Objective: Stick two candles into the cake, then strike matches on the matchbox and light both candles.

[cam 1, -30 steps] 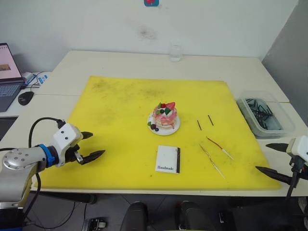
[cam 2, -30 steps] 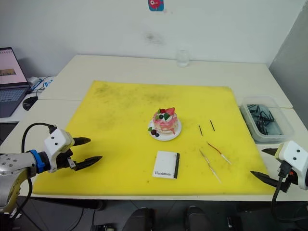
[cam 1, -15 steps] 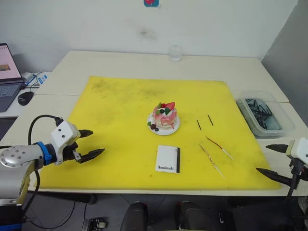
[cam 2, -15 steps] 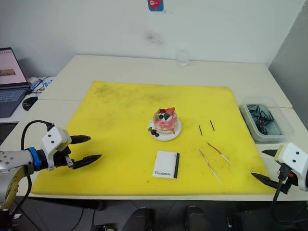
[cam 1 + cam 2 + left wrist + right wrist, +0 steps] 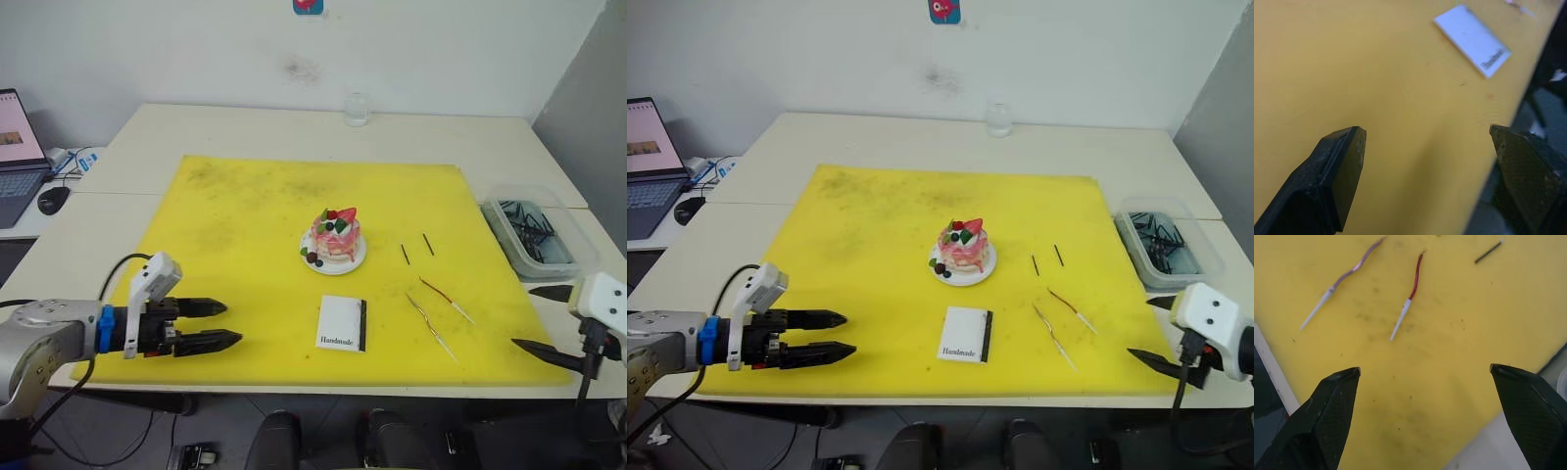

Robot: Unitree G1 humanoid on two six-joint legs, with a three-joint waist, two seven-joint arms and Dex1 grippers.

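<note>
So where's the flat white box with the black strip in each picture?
Left eye view: flat white matchbox, on the pink cake's near side.
Right eye view: same spot.
Left wrist view: ahead of the left gripper.
Right wrist view: aimed at two wavy reddish candles instead.
Shared landmark: yellow mat.

Wide bare stretch of the yellow mat (image 5: 245, 211) on the pale desk (image 5: 245, 127) along its left edge and far corners. Mid-mat blocked by the small pink-and-white cake (image 5: 335, 238). Near edge crowded: flat white matchbox (image 5: 342, 323), thin wavy candles (image 5: 436, 305). Clear plastic tray (image 5: 541, 233) at right edge.
</note>
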